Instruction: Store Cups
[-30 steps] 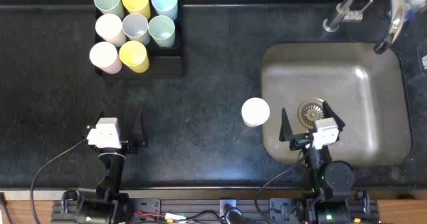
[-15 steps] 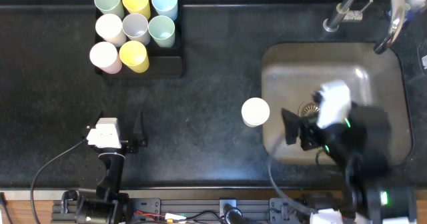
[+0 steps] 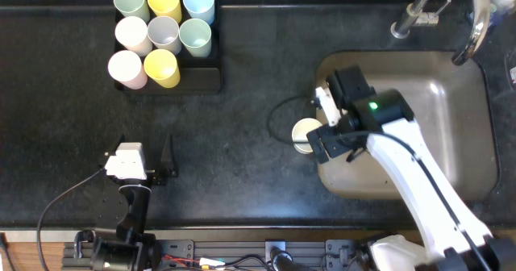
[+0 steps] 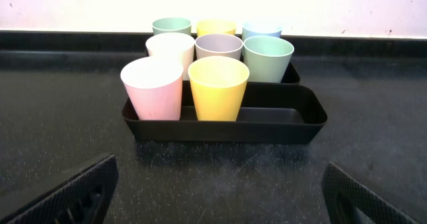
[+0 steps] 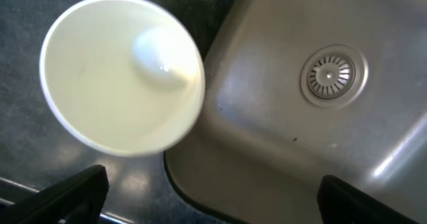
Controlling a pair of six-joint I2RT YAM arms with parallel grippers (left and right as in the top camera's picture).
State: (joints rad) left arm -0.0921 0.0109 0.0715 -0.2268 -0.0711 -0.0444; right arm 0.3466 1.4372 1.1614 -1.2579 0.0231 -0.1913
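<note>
A white cup (image 3: 303, 134) stands upright on the black counter at the sink's left rim. In the right wrist view this white cup (image 5: 120, 71) shows its open mouth from above. My right gripper (image 5: 217, 192) hangs over it, open, with the cup towards one finger rather than centred between them. At the far left a black tray (image 3: 201, 79) holds several pastel cups (image 3: 164, 35). The front row of the tray (image 4: 280, 117) has a free slot beside the yellow cup (image 4: 217, 87). My left gripper (image 3: 145, 147) rests open near the front edge, facing the tray.
The steel sink (image 3: 451, 77) with its drain (image 5: 331, 76) lies right of the white cup, and a faucet (image 3: 419, 9) stands behind it. Black counter (image 3: 242, 142) stretches between the cup and the tray.
My right arm has swung up from its rest pose at the sink's front edge and now hangs over the white cup. The left arm and the cups have not moved.
</note>
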